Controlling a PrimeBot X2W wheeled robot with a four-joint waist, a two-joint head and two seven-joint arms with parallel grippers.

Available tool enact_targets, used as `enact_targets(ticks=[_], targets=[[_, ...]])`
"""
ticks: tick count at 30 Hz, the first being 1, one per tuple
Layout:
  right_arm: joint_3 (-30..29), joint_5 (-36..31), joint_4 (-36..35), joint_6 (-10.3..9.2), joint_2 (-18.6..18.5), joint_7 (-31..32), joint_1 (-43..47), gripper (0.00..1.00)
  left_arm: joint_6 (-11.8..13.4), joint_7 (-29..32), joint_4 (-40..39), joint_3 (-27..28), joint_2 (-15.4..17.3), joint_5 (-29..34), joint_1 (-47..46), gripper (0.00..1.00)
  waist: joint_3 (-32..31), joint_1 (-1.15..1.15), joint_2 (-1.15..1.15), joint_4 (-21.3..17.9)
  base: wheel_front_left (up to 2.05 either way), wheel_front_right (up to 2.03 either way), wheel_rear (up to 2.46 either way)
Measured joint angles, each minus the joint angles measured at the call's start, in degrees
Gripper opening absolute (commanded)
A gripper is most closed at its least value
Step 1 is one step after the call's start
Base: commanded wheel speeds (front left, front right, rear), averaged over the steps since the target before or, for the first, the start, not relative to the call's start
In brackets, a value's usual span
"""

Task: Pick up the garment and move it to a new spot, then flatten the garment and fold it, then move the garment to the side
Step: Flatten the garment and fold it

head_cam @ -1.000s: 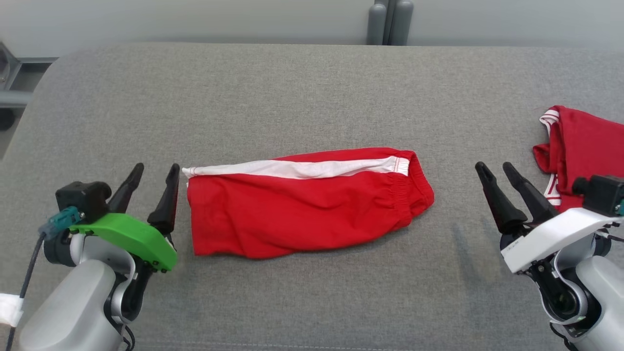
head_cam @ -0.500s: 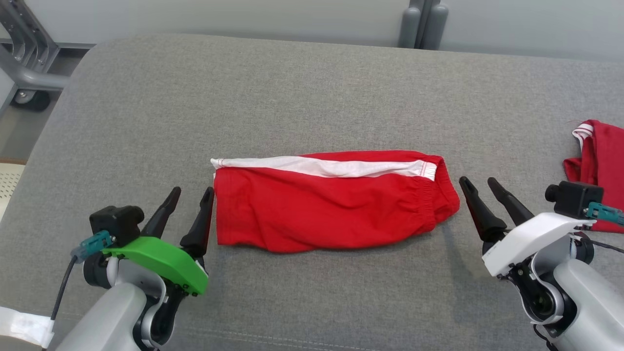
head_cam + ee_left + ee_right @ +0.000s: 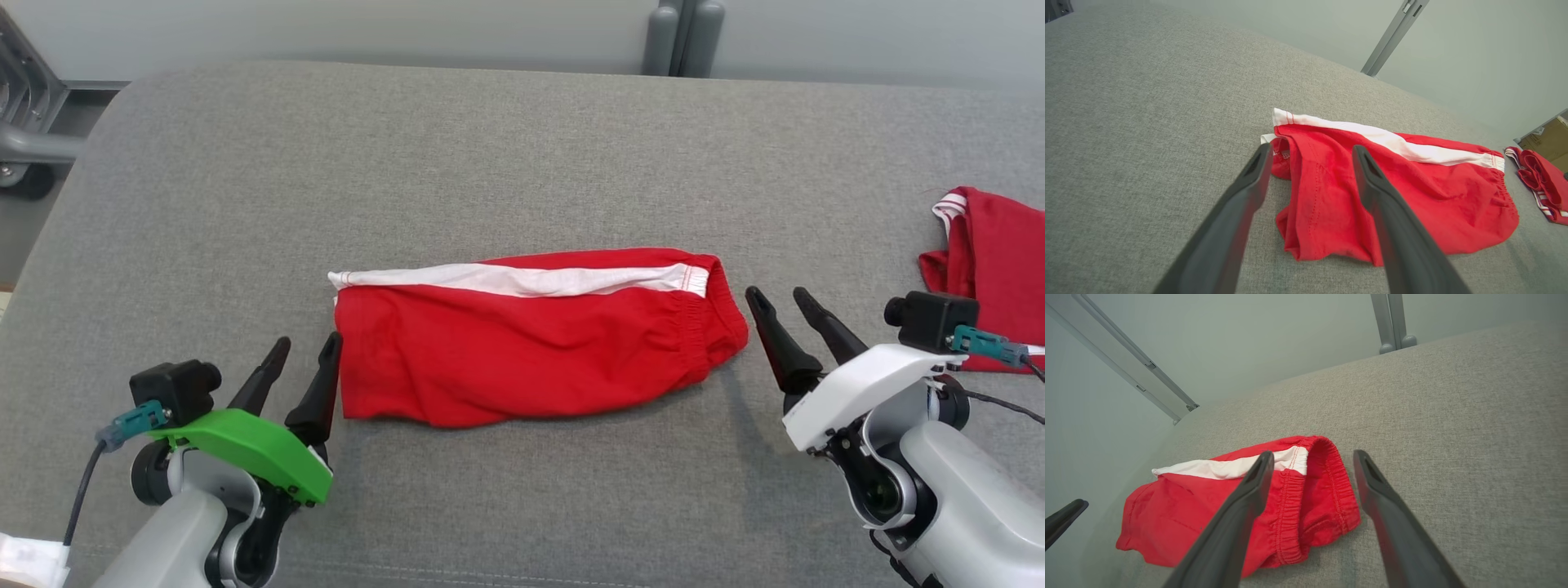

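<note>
Left pincer (image 3: 307, 340) and right pincer (image 3: 775, 292): both spread wide, nothing between the fingers. The red shorts (image 3: 531, 335) lie folded lengthwise on the grey cushion (image 3: 490, 163), between your two pincers. The leg hem is just beside the left one, the elastic waistband just inward of the right. The cloth looks light, limp and wrinkled, so expect sag and sliding layers. Pinch every layer at the hem corner and at the thick waistband. A second red garment (image 3: 992, 261) sits outboard of the right pincer.
</note>
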Motion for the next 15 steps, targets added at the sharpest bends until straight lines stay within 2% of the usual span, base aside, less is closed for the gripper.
enact_targets(ticks=[5,15], targets=[[-0.35,-0.87,3.75,-0.45,0.34,0.15,-1.2,1.0,0.0,-0.02,-1.62,-0.54,0.08,0.66,-0.1,1.0,0.84,0.0,0.0,-0.58,0.0,0.0,0.0],[1.1,-3.53,10.98,-0.45,2.01,0.75,-4.22,1.0,0.09,0.03,-2.86,-1.36,-0.09,2.55,-0.59,1.0,1.84,0.0,0.0,2.12,0.0,0.0,0.0]])
